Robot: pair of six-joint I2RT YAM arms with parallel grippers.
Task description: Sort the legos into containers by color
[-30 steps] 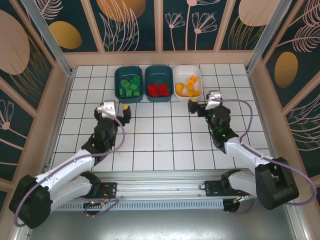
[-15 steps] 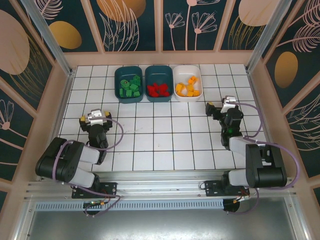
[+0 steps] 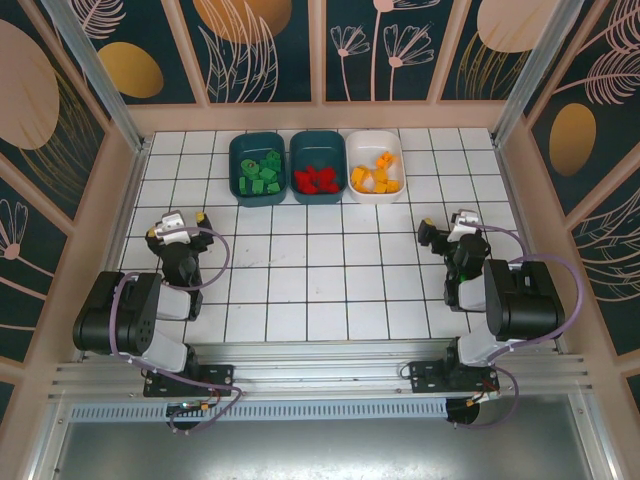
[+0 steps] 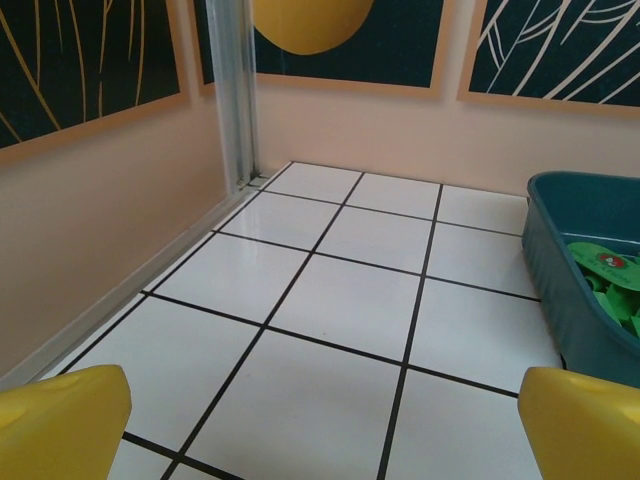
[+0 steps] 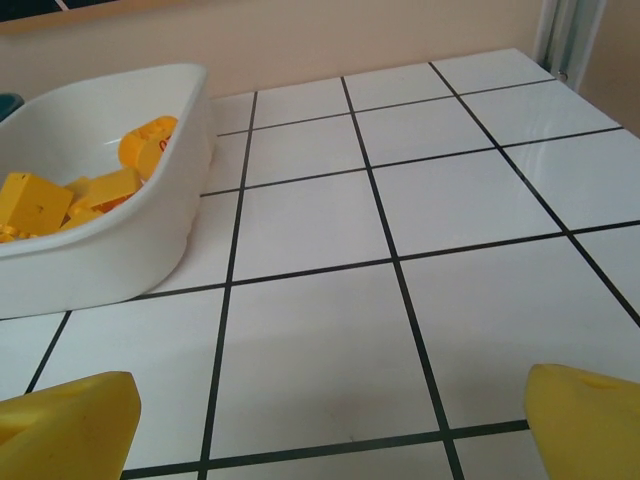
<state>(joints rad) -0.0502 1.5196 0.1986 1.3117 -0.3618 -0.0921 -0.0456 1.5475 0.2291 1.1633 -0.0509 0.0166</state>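
left jaws spread wide and empty over bare table. side wall close on their left, teal tub of green legos ahead-right. right jaws wide, empty, with white tub of yellow legos ahead-left and open tiles ahead-right. red legos fill the middle tub. the tubs' long axes run away from the jaws.

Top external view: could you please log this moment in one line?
left gripper open | right gripper open | green legos in left teal tub | red legos in middle teal tub | yellow legos in white tub
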